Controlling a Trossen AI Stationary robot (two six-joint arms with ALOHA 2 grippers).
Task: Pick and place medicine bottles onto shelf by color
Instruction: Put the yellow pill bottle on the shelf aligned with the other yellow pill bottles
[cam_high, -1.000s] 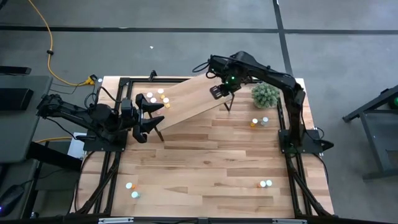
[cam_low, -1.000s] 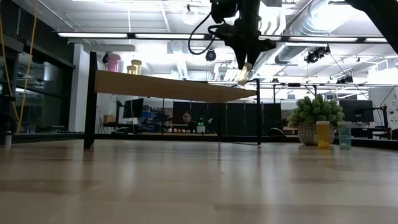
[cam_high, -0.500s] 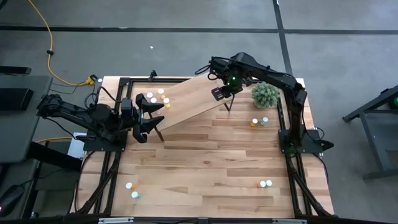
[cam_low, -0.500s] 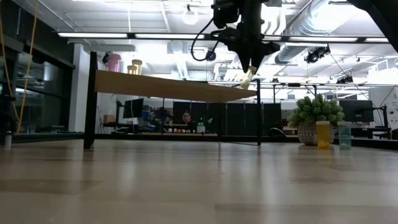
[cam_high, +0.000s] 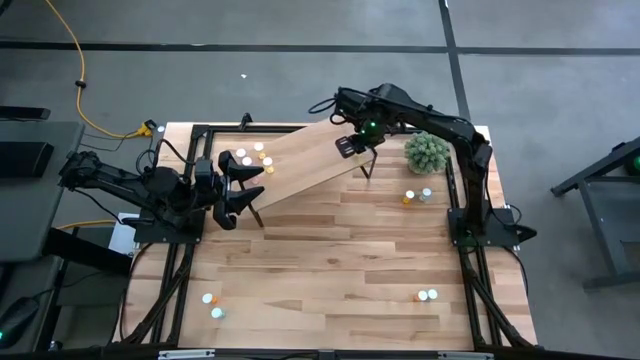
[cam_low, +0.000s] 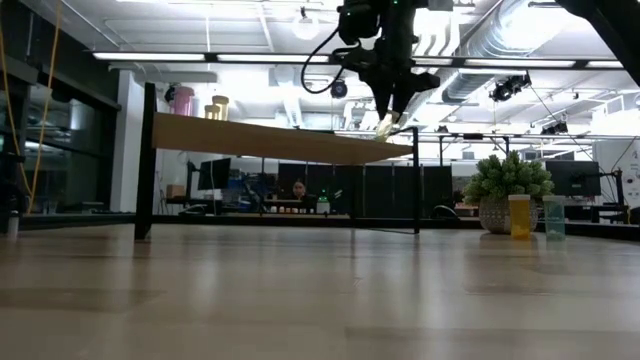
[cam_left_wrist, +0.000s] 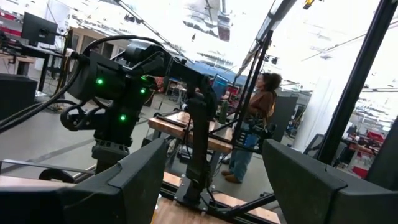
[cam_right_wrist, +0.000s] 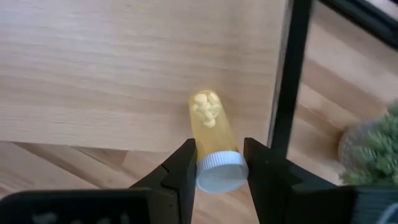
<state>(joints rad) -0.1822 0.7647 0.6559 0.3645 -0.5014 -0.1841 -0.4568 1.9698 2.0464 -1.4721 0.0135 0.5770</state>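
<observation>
Pointing cap-up, yellow bottle (cam_right_wrist: 214, 148) tilts above shelf (cam_right_wrist: 112, 68).

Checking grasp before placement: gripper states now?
Left gripper: open, empty, beside the shelf.
Right gripper: shut on a yellow bottle, above the shelf.

The wood-plank table (cam_high: 340, 250) carries the shelf (cam_high: 300, 160), a potted plant (cam_high: 427, 152) and paired medicine bottles (cam_high: 416, 196); several bottles, perhaps four, stand at the shelf's left end (cam_high: 252, 154)

Yellow bottle (cam_right_wrist: 213, 132) with white cap; light-wood shelf (cam_right_wrist: 112, 68) on black legs.
</observation>
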